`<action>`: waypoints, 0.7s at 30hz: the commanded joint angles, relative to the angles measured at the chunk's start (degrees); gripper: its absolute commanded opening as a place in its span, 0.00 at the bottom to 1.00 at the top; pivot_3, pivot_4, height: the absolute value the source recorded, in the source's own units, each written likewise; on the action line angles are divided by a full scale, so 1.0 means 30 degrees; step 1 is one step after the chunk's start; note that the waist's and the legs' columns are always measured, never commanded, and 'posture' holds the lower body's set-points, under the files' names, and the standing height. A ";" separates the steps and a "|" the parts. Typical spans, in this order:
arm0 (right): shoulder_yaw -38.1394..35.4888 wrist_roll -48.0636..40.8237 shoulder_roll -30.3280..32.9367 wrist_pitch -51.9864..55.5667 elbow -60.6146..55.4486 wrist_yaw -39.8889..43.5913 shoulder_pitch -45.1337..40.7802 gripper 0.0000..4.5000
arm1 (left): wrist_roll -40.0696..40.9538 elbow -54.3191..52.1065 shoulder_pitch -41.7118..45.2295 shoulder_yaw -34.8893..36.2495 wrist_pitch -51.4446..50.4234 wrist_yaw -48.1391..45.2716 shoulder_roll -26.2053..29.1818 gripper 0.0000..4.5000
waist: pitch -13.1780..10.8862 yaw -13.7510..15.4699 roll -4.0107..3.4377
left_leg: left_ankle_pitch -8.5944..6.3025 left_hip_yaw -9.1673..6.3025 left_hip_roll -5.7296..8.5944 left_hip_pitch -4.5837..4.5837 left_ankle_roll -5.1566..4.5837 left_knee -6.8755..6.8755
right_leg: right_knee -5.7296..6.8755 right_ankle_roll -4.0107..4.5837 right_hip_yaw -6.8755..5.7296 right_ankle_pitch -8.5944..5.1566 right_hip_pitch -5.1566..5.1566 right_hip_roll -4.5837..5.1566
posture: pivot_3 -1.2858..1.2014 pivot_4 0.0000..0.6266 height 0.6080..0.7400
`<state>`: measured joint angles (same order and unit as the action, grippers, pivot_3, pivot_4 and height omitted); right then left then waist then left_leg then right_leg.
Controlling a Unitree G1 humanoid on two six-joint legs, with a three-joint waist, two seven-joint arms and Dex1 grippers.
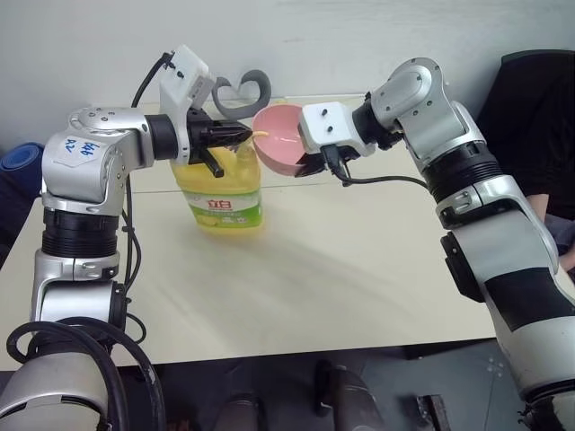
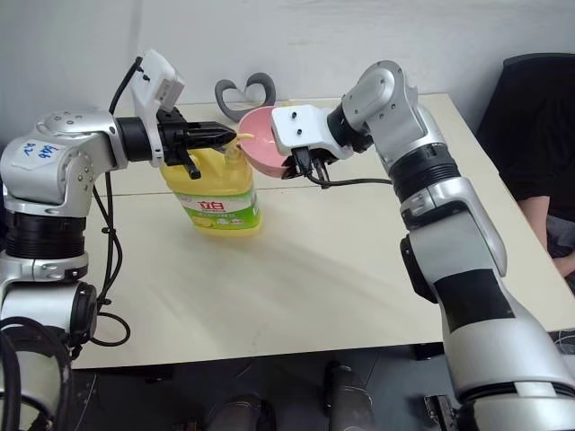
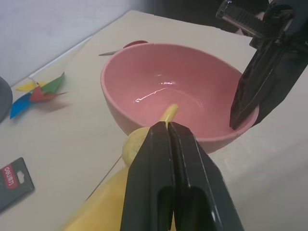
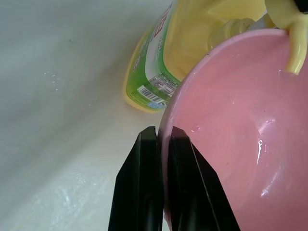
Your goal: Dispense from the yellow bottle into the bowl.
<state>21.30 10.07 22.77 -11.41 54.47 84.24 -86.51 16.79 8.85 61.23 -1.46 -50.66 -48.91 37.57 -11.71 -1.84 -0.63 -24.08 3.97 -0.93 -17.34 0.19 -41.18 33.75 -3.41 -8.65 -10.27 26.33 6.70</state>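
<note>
The yellow bottle (image 1: 225, 193) stands upright on the table, green-and-white label facing me. My left gripper (image 1: 243, 135) is shut with nothing between its fingers; it lies on top of the yellow pump head, and the nozzle (image 3: 169, 113) pokes out past its tips. The pink bowl (image 1: 280, 135) is held in the air, tilted, right beside the pump, with the nozzle tip over its rim. My right gripper (image 4: 162, 132) is shut on the bowl's rim, one finger inside and one outside. The inside of the bowl (image 3: 144, 82) looks glossy; I cannot tell whether any liquid is in it.
The cream table (image 1: 341, 269) has open room in front of and to the right of the bottle. A grey curved object (image 1: 247, 90) lies behind the bottle. A coloured pinwheel (image 3: 38, 91) and a black card (image 3: 14, 180) lie further back. A person in dark clothing (image 1: 530, 117) sits at the far right.
</note>
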 commanded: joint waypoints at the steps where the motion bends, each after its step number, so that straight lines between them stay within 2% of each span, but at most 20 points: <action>1: -0.0576 -0.0401 -0.0304 -0.0656 -0.0536 -0.0034 -0.1080 0.00 | -0.0845 0.1822 -0.1684 -0.2293 -0.2050 -0.0114 -0.0007 0.01 | 0.0002 -0.0001 0.0002 | 0.0000 0.0010 -0.0001 0.0023 0.0000 0.0020 | 0.0000 0.0001 0.0015 -0.0001 -0.0012 -0.0001 | 0.52 0.24 1.00; 5: -0.0640 -0.0421 -0.0426 -0.0703 -0.0636 0.0042 -0.0997 0.00 | -0.1275 0.1821 -0.2253 -0.3325 -0.0929 -0.0958 0.0134 0.01 | 0.0007 -0.0036 -0.0001 | -0.0002 0.0046 -0.0004 0.0054 0.0008 0.0046 | 0.0006 0.0006 0.0059 -0.0003 -0.0014 -0.0011 | 0.52 0.24 1.00; 10: -0.0729 -0.0345 -0.0546 -0.0727 -0.0541 -0.0040 -0.1068 0.00 | -0.2813 0.2904 -0.1938 -0.4344 0.0331 -0.0550 0.0152 0.01 | 0.0129 -0.0046 -0.0014 | -0.0008 0.0082 -0.0008 0.0059 0.0019 0.0069 | 0.0013 0.0015 0.0089 -0.0009 -0.0015 -0.0022 | 0.52 0.24 1.00; 16: -0.0877 -0.0362 -0.0380 -0.0856 -0.0409 -0.0070 -0.1032 0.00 | -0.2013 0.3438 -0.0424 -0.2030 0.0730 -0.0026 -0.0105 0.01 | 0.0240 -0.0042 -0.0047 | -0.0008 0.0106 -0.0008 0.0064 0.0018 0.0069 | 0.0023 0.0015 0.0108 -0.0009 -0.0009 -0.0024 | 0.52 0.24 1.00; 19: -0.1019 -0.0581 -0.0234 -0.0695 -0.0598 0.0186 -0.0897 0.00 | -0.0316 0.3360 0.0694 0.0422 -0.0036 0.0072 -0.0233 0.14 | 0.0237 -0.0105 -0.0046 | -0.0007 0.0116 -0.0009 0.0063 0.0018 0.0070 | 0.0025 0.0015 0.0114 -0.0009 0.0045 -0.0027 | 0.52 0.24 1.00; 21: -0.1096 -0.0651 -0.0132 -0.0657 -0.0669 0.0307 -0.0824 0.00 | 0.0729 0.2935 0.1338 0.1763 -0.0377 -0.0212 -0.0038 0.27 | 0.0227 -0.0163 -0.0051 | -0.0006 0.0115 -0.0013 0.0046 0.0016 0.0067 | 0.0023 0.0016 0.0109 -0.0009 0.0099 -0.0029 | 0.52 0.24 1.00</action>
<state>20.33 10.34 21.95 -12.46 55.47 84.99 -86.50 16.91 17.30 64.54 1.45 -50.00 -49.27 36.73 -11.03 -2.33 -0.78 -24.10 4.31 -0.97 -17.26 0.24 -40.98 33.79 -3.37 -8.36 -10.30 26.66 6.61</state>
